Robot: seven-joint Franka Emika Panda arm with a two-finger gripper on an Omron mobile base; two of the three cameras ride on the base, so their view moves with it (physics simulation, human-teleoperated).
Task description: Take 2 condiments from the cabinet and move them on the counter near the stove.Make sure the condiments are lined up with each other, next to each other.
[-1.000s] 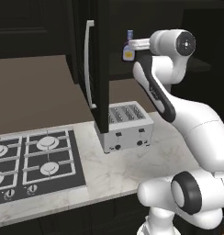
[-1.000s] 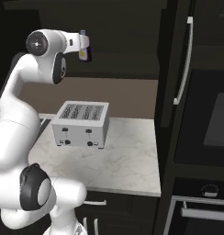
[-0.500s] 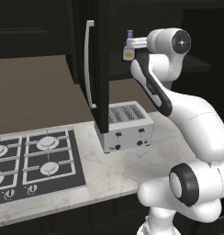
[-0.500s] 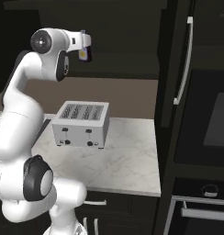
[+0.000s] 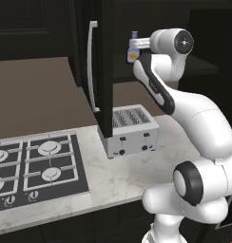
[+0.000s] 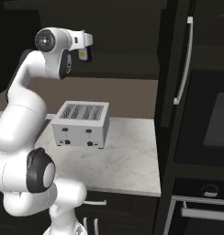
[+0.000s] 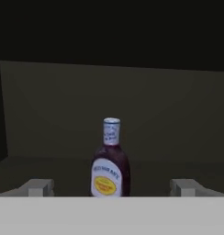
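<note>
A small dark bottle [image 7: 110, 166] with a yellow label and pale blue neck, one of the condiments, stands upright on the cabinet's dark inner shelf [image 7: 49, 165]. My gripper [image 7: 111, 189] is open, one fingertip on each side of the bottle and clear of it. In the left base view the bottle [image 5: 132, 49] sits right at the end of my raised hand, beside the open cabinet door [image 5: 106, 71] with its silver bar handle [image 5: 91, 66]. From the right base the bottle [image 6: 84, 54] shows just below the hand. The stove [image 5: 37, 166] lies at the left of the marbled counter [image 5: 118, 178].
A silver slotted toaster [image 5: 132, 130] stands on the counter under the cabinet, right of the stove. The open door hangs over the toaster's left end. A tall black unit with an oven [image 6: 201, 119] bounds the counter [image 6: 127, 160] on the right.
The arm has shifted only slightly at the cabinet opening. The jaws stay wide open and the bottle has not moved.
</note>
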